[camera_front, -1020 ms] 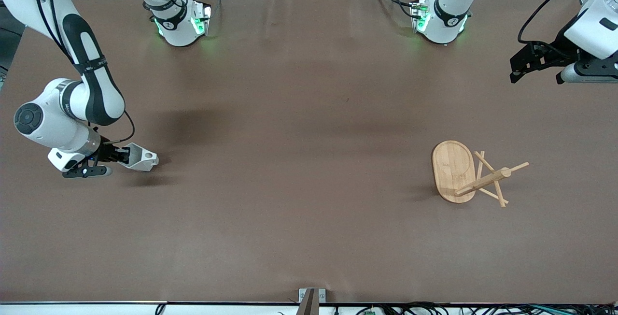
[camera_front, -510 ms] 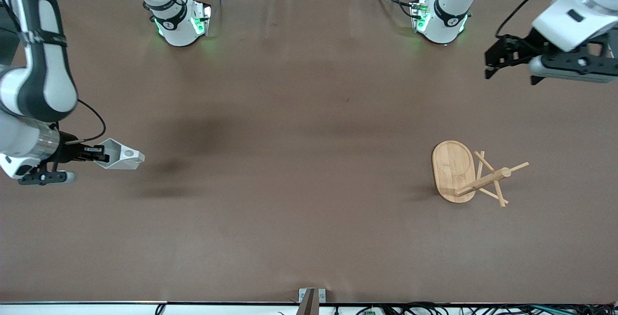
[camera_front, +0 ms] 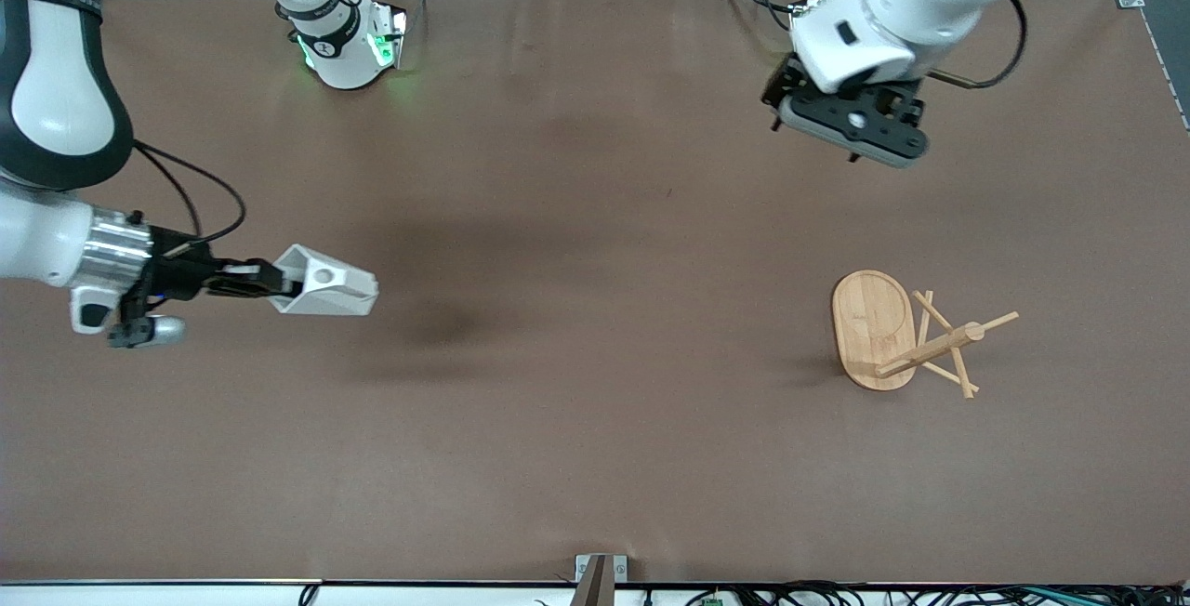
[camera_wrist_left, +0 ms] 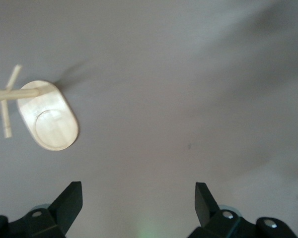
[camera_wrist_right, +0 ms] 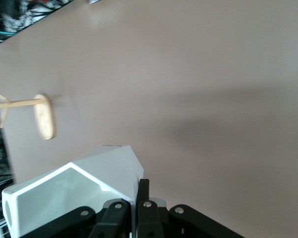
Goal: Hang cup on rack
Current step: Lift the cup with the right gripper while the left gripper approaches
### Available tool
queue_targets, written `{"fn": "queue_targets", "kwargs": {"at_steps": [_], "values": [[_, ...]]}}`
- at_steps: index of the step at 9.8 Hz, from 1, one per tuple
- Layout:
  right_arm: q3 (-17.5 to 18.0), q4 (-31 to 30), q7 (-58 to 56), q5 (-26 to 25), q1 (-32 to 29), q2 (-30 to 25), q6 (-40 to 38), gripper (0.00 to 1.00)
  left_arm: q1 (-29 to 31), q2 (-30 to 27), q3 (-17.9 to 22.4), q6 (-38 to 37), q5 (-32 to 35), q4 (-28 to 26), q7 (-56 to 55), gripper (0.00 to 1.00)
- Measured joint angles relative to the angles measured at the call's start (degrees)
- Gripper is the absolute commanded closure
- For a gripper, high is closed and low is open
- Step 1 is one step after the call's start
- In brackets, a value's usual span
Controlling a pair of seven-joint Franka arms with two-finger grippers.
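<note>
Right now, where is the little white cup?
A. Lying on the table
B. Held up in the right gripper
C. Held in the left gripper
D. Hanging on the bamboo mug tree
B: the right gripper is shut on the cup, carrying it above the table.

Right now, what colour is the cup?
Plain matte white cup, no pattern; clearest in the front view.

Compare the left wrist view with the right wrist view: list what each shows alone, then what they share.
Left wrist view only: the left tool, its fingers wide open and empty above the brown table. Right wrist view only: the right tool shut on the white cup. Both: the bamboo rack, standing on the table.
</note>
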Motion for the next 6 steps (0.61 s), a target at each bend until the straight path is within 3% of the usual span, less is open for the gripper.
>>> {"fn": "queue_targets", "kwargs": {"at_steps": [2, 6], "values": [[3.70, -3.23, -0.02, 9.78, 0.24, 0.01, 0.45, 1.00, -2.07, 1.05, -0.10, -0.01, -6.34, 1.54, -9.40, 0.00], [13.46, -7.80, -1.78, 25.13, 0.70, -0.01, 5.50, 1.00, -4.29, 3.21, -0.45, 2.86, -12.04, 1.84, -36.50, 0.00]]}}
